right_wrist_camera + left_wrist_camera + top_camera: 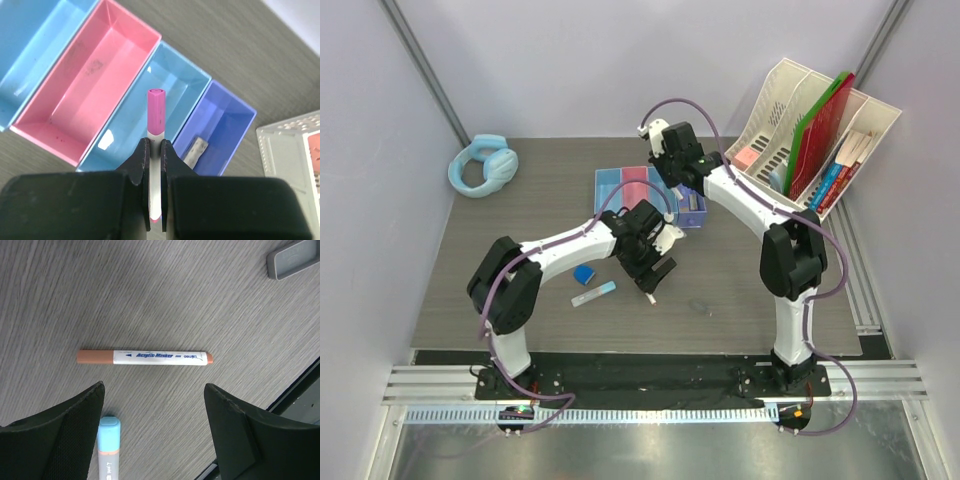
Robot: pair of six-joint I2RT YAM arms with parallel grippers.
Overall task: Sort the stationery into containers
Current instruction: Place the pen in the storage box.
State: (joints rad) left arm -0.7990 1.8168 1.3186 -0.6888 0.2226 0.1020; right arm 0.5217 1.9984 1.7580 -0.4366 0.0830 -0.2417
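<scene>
Grey wood-grain table (550,195) inside pale walls. The right gripper (155,150) is clamped tight on a pink-capped white pen (155,112), held cap-forward above the row of 4 bins: first blue bin (30,50), pink bin (85,85), second blue bin (175,90) behind the cap, and purple bin (222,120) with a small pale item (196,149) inside. The left gripper (155,405) hangs with jaws wide apart and empty over an orange-capped acrylic marker (145,357) lying flat on the table. A blue-capped tube (108,440) lies just beside 1 finger, and a small grey tray (295,260) lies well apart.
</scene>
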